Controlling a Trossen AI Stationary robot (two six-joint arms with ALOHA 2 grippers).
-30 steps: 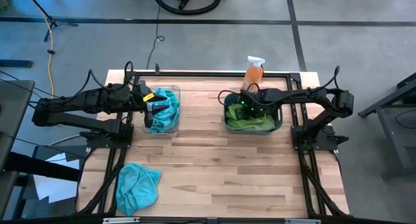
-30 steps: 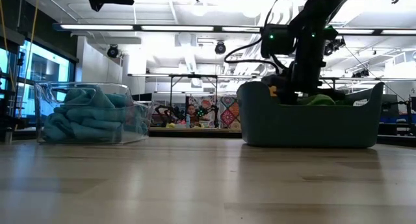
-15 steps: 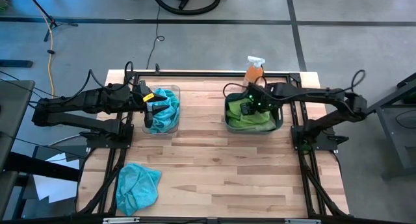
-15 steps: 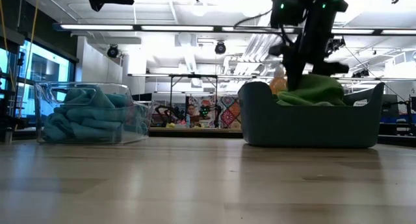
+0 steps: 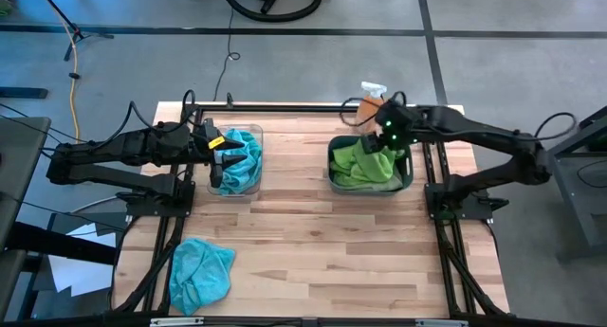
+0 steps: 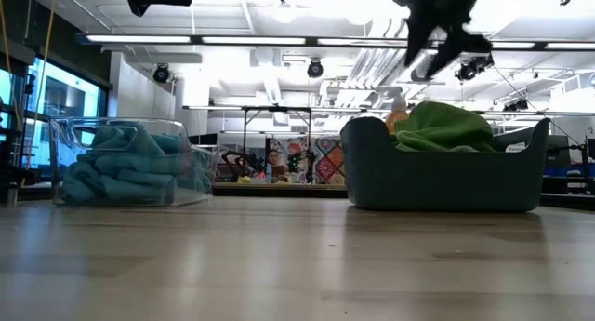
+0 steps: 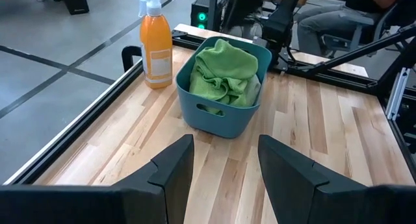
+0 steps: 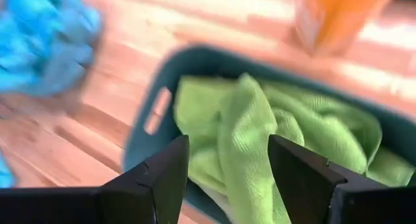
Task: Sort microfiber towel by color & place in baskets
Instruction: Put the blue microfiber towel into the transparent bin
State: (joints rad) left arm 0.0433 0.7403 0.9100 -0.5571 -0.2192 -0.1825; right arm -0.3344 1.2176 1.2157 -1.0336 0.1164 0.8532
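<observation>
A dark teal-grey tub at the table's far right holds green towels, heaped above its rim. My right gripper hangs open above the heap, well clear of it in the low view. At the far left, a clear bin is filled with teal towels. Over that bin my left gripper stands open, with nothing between its fingers. One more teal towel lies crumpled flat on the table near its front left corner.
An orange spray bottle stands upright just behind the tub, close to my right arm. Black frame rails run along the table's far edge and its sides. Bare wood stretches between the bins and the near edge.
My right gripper has risen out of the tub, staying open, and has tipped less steeply downward. The green towels, which lay low inside the tub, came up with it halfway and now stand heaped above the rim, apart from the fingers.
</observation>
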